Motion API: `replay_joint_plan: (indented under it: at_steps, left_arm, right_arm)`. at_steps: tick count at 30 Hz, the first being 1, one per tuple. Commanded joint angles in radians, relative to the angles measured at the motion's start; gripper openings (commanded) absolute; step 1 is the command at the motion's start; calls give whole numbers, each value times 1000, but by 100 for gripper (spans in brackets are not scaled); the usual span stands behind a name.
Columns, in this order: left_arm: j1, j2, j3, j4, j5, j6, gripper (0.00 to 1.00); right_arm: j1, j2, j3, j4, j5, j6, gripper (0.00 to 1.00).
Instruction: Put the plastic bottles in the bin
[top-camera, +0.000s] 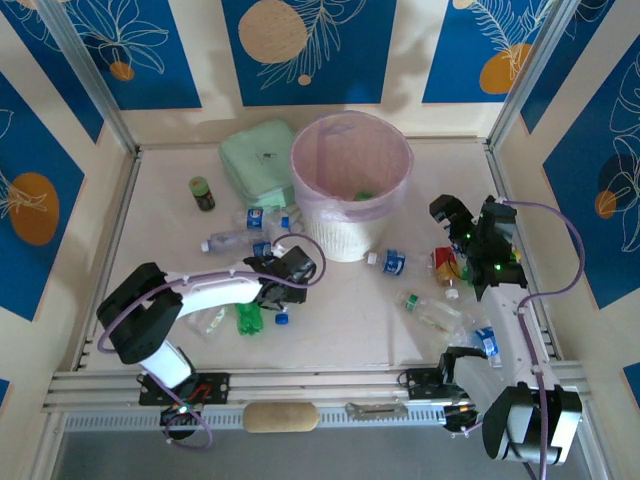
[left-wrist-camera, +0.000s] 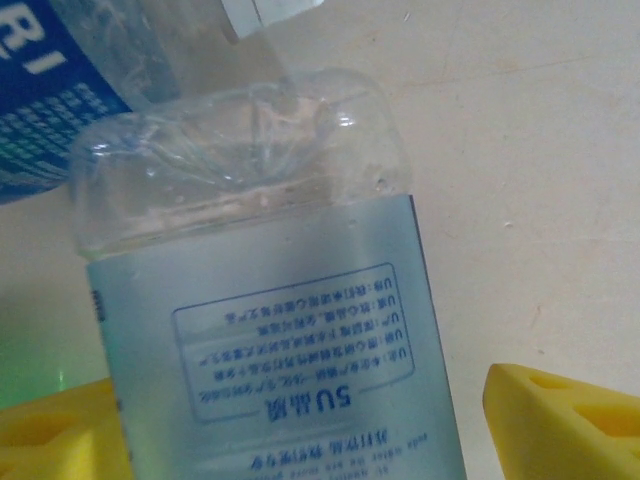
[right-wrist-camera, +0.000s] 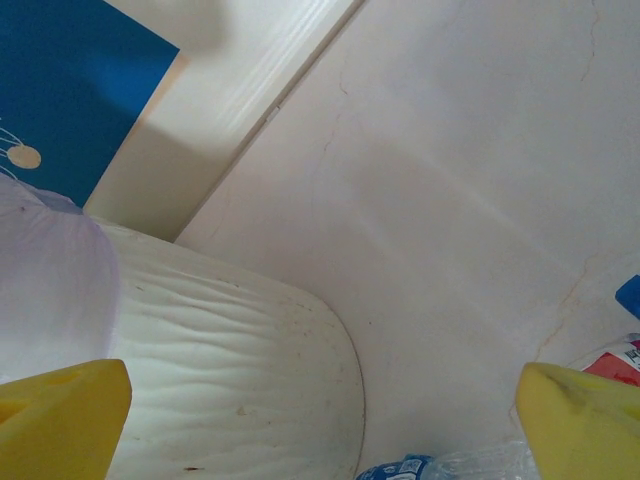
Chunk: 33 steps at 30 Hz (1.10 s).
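Note:
A clear plastic bottle (left-wrist-camera: 260, 330) with a pale blue label lies on the table between my left gripper's (left-wrist-camera: 315, 435) yellow fingers (left-wrist-camera: 565, 420). The right finger stands off it with a gap, so the jaws are open around it. My left gripper (top-camera: 285, 268) is low in front of the bin (top-camera: 350, 235), a white woven basket with a pink liner. More bottles (top-camera: 228, 240) lie left of the bin and right of it (top-camera: 392, 262), and a green one (top-camera: 250, 318) lies near my left arm. My right gripper (top-camera: 455, 225) hovers open and empty right of the bin (right-wrist-camera: 230, 370).
A mint-green box (top-camera: 255, 155) and a dark jar with a green lid (top-camera: 203, 193) stand at the back left. A red-labelled item (top-camera: 445, 265) and several bottles (top-camera: 432, 310) lie under my right arm. A blue-labelled bottle (right-wrist-camera: 420, 468) lies by the bin's base.

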<state>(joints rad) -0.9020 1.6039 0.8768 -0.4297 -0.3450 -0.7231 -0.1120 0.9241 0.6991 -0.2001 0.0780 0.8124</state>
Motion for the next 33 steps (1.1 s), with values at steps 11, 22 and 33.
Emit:
replay_joint_plan:
  at_steps: [11, 22, 33]
  left_arm:
    - [-8, 39, 4, 47, 11, 36, 60]
    - [12, -126, -20, 37, -134, 115, 52]
    - [178, -478, 41, 145, -179, 314, 53]
  right_arm:
    - [-17, -17, -6, -22, -13, 3, 99]
    - [-23, -56, -25, -17, 3, 29, 99]
    - [-23, -40, -43, 17, -45, 71, 99]
